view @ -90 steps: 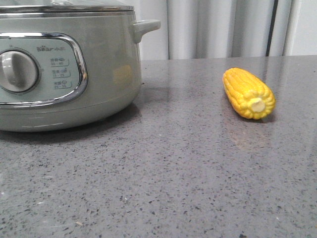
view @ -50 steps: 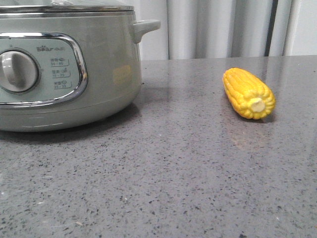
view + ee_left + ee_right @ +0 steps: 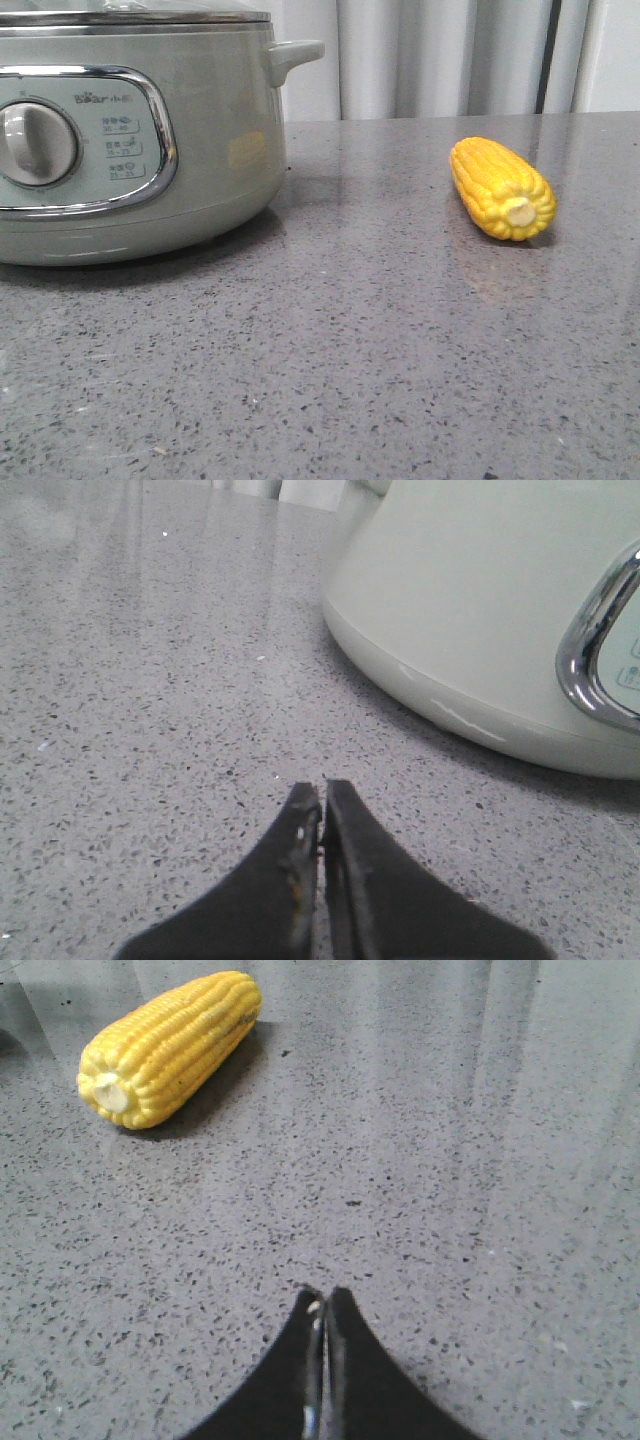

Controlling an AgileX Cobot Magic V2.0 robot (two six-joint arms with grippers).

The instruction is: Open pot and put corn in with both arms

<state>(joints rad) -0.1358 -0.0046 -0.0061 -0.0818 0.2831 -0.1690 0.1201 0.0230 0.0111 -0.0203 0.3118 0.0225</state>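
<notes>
Both jaws pressed together, holding nothing: left gripper (image 3: pixel 322 795), right gripper (image 3: pixel 322 1300). We're at the start (lid still on). Pot (image 3: pixel 140 140) sits left on the table (image 3: pixel 350 350), corn (image 3: pixel 502 187) well apart, right. Both arms low over the table. Next: we'd open the left, lift the lid.

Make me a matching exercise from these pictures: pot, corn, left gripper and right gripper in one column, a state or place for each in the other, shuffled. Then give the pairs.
Things:
1. pot
2. corn
3. left gripper
4. right gripper

States:
A. shut, empty, near the corn
B. lid on, standing on the left of the table
C. shut, empty, beside the pot's base
D. lying on the right, pale core end toward the camera

Pairs: 1-B, 2-D, 3-C, 4-A
</notes>
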